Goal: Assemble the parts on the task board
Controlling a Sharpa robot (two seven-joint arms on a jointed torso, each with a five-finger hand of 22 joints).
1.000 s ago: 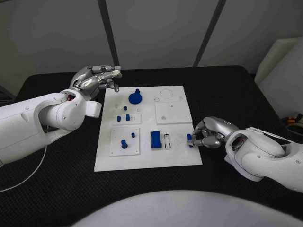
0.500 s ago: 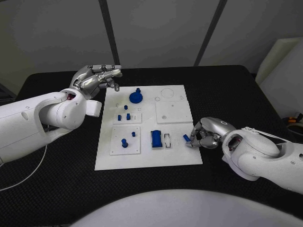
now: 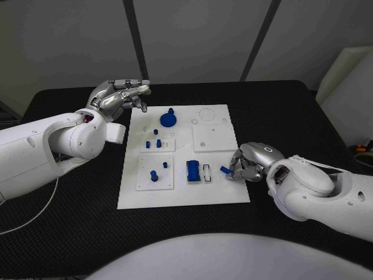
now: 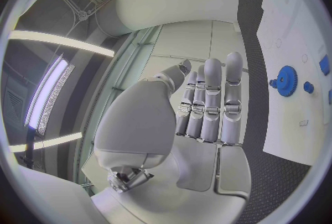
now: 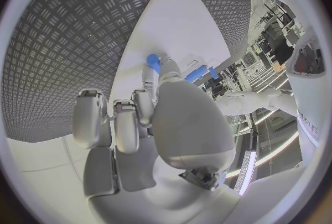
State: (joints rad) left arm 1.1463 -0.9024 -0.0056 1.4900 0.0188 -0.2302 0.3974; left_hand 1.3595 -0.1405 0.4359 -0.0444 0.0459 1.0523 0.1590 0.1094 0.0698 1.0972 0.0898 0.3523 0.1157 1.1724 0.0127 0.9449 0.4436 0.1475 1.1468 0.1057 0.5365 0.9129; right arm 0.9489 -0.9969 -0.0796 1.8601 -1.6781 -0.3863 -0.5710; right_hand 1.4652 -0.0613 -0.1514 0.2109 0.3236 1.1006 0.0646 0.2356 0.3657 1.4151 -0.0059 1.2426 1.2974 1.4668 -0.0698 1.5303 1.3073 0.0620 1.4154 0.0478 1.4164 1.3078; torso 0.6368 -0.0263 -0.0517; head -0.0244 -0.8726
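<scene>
The white task board lies mid-table. My right hand reaches over its right edge and pinches a small blue part at its fingertips, close beside the white slot piece and the upright blue block. The right wrist view shows that blue part at a fingertip just above the board. My left hand hovers off the board's far left corner, fingers extended side by side, holding nothing. A blue gear sits near it, also seen in the left wrist view as the gear.
Small blue pieces stand in the upper left plate and two blue pegs in the lower left plate. A plain white plate lies at the board's right. Black table surrounds the board.
My right hand has moved left with the small blue part, from the board's right edge inward towards the white slot piece. The left hand has stayed put.
</scene>
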